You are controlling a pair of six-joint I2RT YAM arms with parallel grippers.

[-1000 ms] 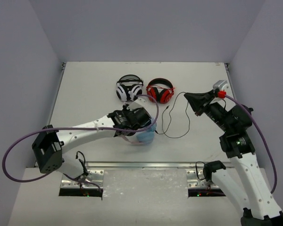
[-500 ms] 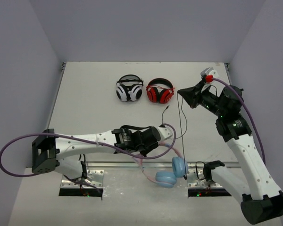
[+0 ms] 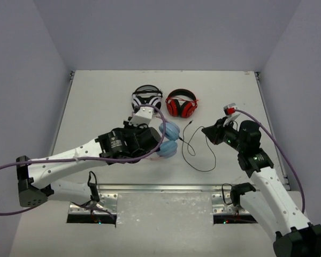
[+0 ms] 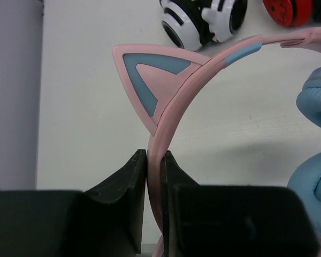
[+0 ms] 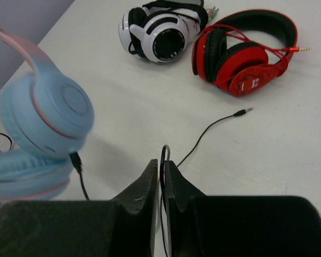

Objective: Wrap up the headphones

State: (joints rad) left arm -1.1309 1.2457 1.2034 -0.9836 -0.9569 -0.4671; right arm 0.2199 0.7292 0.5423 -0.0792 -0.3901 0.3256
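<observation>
The headphones have light blue ear cups (image 3: pixel 169 140), a pink headband (image 4: pixel 174 115) with a cat ear (image 4: pixel 152 80) and a thin black cable (image 3: pixel 195 152). My left gripper (image 4: pixel 154 160) is shut on the pink headband and holds the headphones over the table's middle, cups to its right. In the right wrist view the cups (image 5: pixel 43 126) are at the left, blurred. My right gripper (image 5: pixel 161 167) is shut on a loop of the black cable; the cable's plug (image 5: pixel 241 112) lies on the table beyond it. From above, the right gripper (image 3: pixel 207 130) is right of the cups.
White-and-black headphones (image 3: pixel 146 100) and red-and-black headphones (image 3: pixel 182 103) lie side by side at the table's back middle. Grey walls close the left, back and right. A metal rail (image 3: pixel 160 188) runs along the near edge.
My left arm has swung the headphones from the near edge back up to the table's middle. My right gripper has come down and nearer, and the cable now lies slack in loops.
</observation>
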